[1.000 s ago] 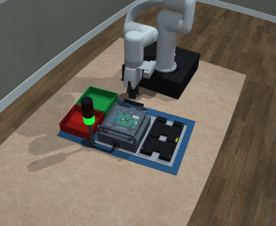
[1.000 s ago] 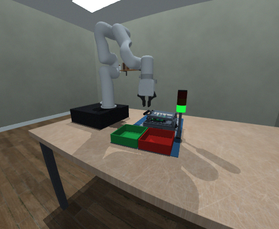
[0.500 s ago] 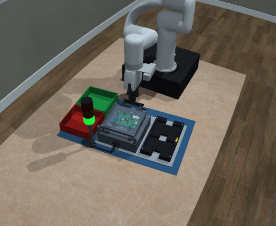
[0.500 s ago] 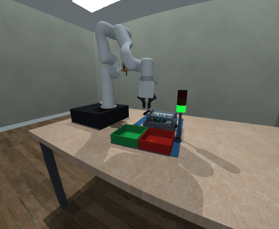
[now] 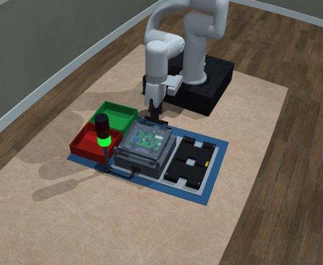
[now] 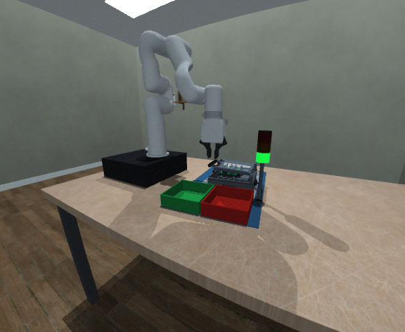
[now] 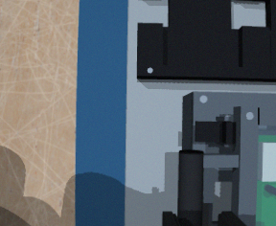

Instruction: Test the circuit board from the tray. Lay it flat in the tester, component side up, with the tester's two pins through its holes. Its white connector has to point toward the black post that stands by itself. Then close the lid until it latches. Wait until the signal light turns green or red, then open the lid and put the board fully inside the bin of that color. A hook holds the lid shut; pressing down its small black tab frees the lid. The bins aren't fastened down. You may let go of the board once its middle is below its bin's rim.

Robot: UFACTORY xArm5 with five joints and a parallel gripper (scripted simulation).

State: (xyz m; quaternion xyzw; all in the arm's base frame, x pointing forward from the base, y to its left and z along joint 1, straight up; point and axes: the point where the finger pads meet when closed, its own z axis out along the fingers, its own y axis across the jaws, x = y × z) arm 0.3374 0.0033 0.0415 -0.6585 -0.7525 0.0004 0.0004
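The green circuit board (image 5: pixel 147 139) lies flat in the grey tester (image 5: pixel 144 152) under the closed clear lid. It also shows at the right edge of the wrist view (image 7: pixel 273 179). The signal light (image 5: pixel 104 140) glows green, and shows the same in the exterior view (image 6: pixel 263 157). My gripper (image 5: pixel 155 111) hangs fingers down just above the tester's far edge, over a black bar (image 5: pixel 155 119) on the lid. The fingers (image 6: pixel 212 154) are nearly together and hold nothing. A small black latch part (image 7: pixel 215 131) shows on the tester's rim.
The green bin (image 5: pixel 114 115) and the red bin (image 5: pixel 95 142) stand side by side to the left of the tester. The black tray (image 5: pixel 190 160) lies to its right, with no board in it. The arm's black base (image 5: pixel 201 85) stands behind.
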